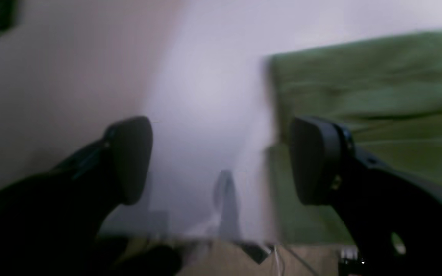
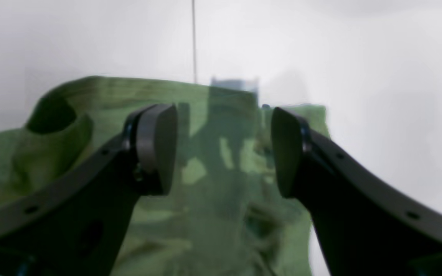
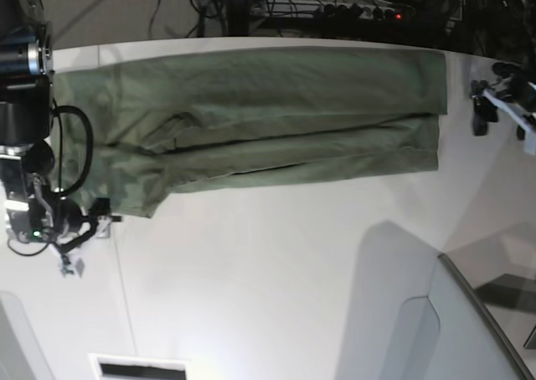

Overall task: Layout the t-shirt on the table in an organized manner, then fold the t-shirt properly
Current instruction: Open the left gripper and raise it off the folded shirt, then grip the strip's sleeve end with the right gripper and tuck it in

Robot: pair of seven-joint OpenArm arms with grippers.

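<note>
Slippage worries us: both claws, left (image 1: 221,161) and right (image 2: 223,149), gape empty, and the folded olive-green cotton t-shirt (image 3: 276,116) could unfold on the smooth white bench (image 3: 268,271).

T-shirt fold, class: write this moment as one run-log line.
t-shirt: folded lengthwise into a long band on table | left gripper: jaws open, empty, off shirt's end | right gripper: jaws open, empty, above cloth
</note>
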